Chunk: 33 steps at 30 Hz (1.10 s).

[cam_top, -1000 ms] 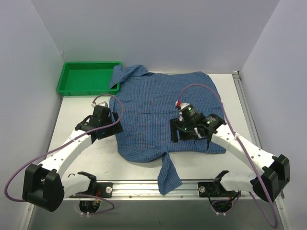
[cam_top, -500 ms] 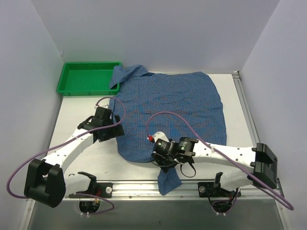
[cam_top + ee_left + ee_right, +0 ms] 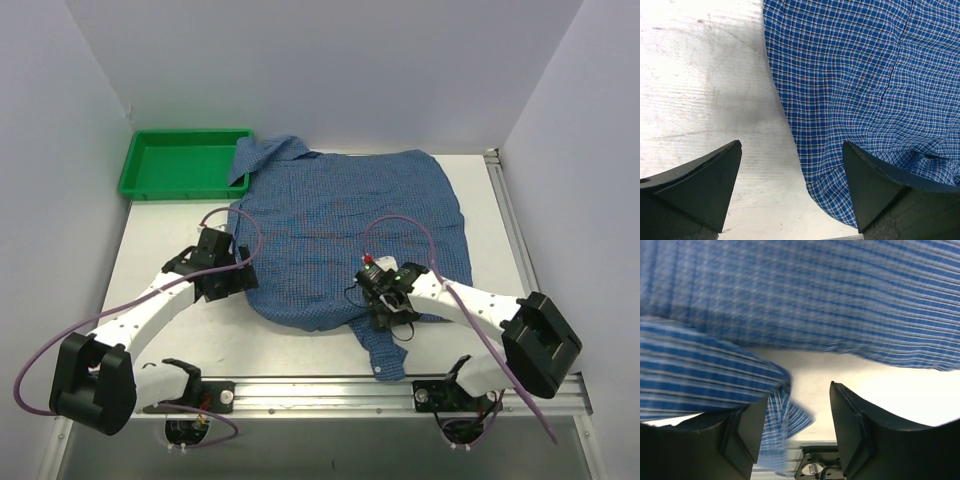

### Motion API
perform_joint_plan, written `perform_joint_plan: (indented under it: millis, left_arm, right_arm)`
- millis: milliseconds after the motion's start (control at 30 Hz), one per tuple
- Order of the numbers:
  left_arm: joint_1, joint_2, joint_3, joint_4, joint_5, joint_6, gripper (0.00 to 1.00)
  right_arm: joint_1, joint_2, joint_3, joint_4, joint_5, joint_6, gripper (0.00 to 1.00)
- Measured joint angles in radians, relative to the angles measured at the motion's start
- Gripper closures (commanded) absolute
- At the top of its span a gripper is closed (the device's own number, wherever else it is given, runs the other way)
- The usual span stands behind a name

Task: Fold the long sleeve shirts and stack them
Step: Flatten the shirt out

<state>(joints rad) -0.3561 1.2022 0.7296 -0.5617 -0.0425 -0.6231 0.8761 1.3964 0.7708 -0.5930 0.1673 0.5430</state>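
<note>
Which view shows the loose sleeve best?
Top external: the whole sleeve lies at the shirt's near hem. Right wrist shows only a blurred part; left wrist shows just the shirt's edge, no sleeve.

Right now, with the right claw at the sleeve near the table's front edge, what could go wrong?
1. Cloth lies over only one finger of the right claw, so closing may pinch a thin edge and the sleeve could slip out.
2. The sleeve ends close to the metal rail and might snag there.
3. Pulling it may wrinkle the flat shirt.
</note>
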Motion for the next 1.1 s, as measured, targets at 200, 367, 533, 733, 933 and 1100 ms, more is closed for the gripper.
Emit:
perform_joint_plan:
  millis: [200,367,533,733,933,1100]
  left_arm:
    - [0.000,0.000,0.000,0.000,0.000,0.006,0.09]
    - [0.000,0.013,0.003,-0.003,0.000,0.017,0.09]
    - [0.014,0.053,0.046,-0.012,0.002,0.048,0.09]
    - [0.056,0.071,0.078,-0.011,0.002,0.082,0.09]
    - [0.071,0.075,0.074,-0.011,0.003,0.089,0.09]
    - [0.080,0.063,0.073,-0.011,0.010,0.106,0.09]
  right_arm:
    - [-0.059,-0.079,-0.003,-0.014,0.004,-0.001,0.47]
    - [0.122,-0.182,0.066,-0.035,0.024,-0.058,0.48]
    - [0.311,-0.183,0.131,-0.018,0.018,-0.127,0.58]
    - [0.349,-0.081,0.130,0.010,-0.028,-0.167,0.57]
    - [0.315,0.048,0.111,0.040,-0.009,-0.182,0.52]
    - [0.233,0.110,0.098,0.065,0.008,-0.198,0.52]
